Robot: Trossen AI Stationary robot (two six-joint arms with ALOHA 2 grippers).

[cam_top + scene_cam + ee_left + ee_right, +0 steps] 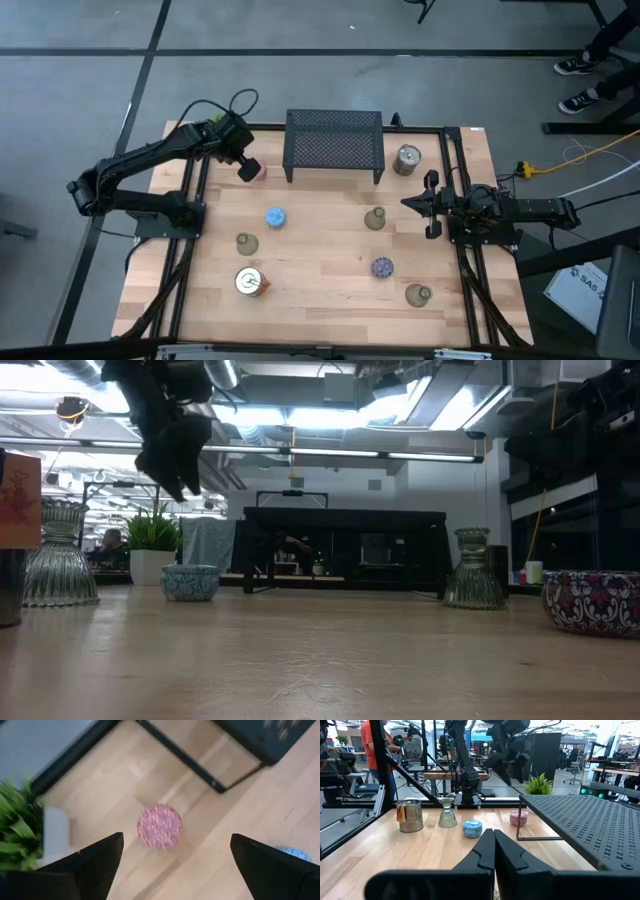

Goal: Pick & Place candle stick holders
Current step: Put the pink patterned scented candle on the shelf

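Pink and small, the candle stick holder (159,826) stood on the table (320,290) below the gap between the left gripper's (172,862) spread fingers (97,862), untouched by either one. It sat just beside the front corner of the black mesh rack (334,143), with the potted plant (12,827) off beyond one finger. Whether it had just been set down or was about to be taken could not be told; for a pick, my judgement was that the gripper should drop straight down with the holder centred in the gap, close only once both fingers flanked its wall, and keep clear of the rack's leg (200,770). The left arm (150,160) reached from the table's edge toward the rack, its wrist turned downward and the gripper held well above the wood. The right gripper (418,203) waited well above the wood beside the olive-grey holder (375,219), fingers pressed together, pointing across the table.
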